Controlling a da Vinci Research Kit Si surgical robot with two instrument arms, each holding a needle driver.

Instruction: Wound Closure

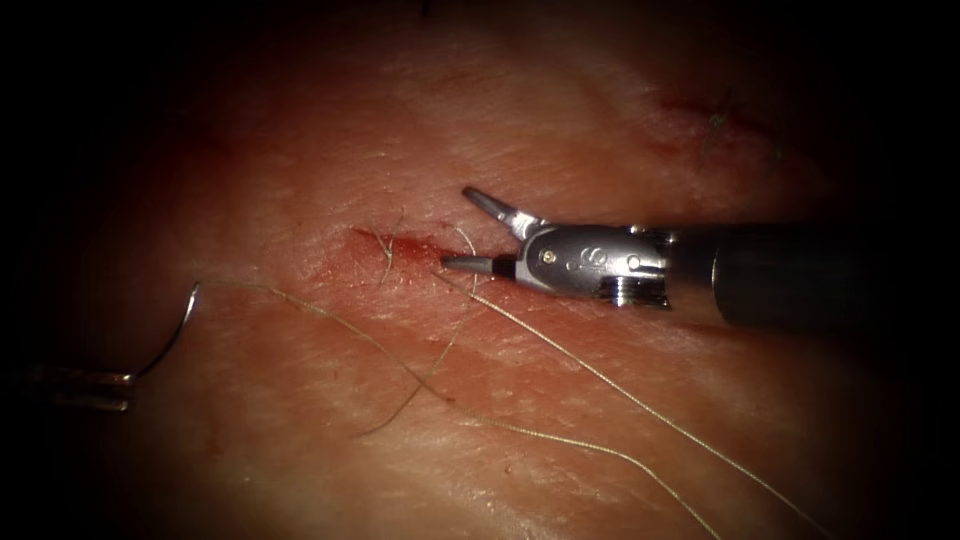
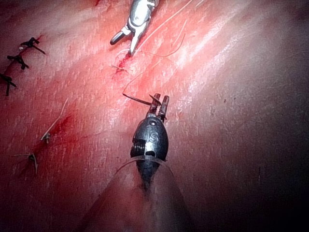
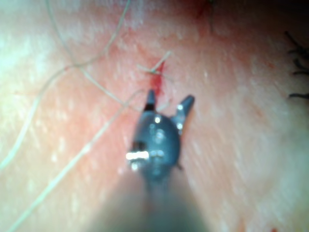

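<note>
Needle [image 1: 172, 335], clear of the tissue [image 1: 560, 130] and well left of the cut [image 1: 395, 243], is clamped near one end by the left tool [image 1: 105, 390]. Right tool [image 1: 462, 232], level from the right, is held empty at the cut with jaws apart; thread [image 1: 600, 375] trails beneath.

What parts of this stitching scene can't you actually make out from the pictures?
- Left tool, endoscope view: sits in the dark margin, so its grip on the needle is hard to judge.
- Thread: runs off the lower edge, far end unseen.
- Right tool, right wrist view: blurred; the cut is indistinct.
</note>
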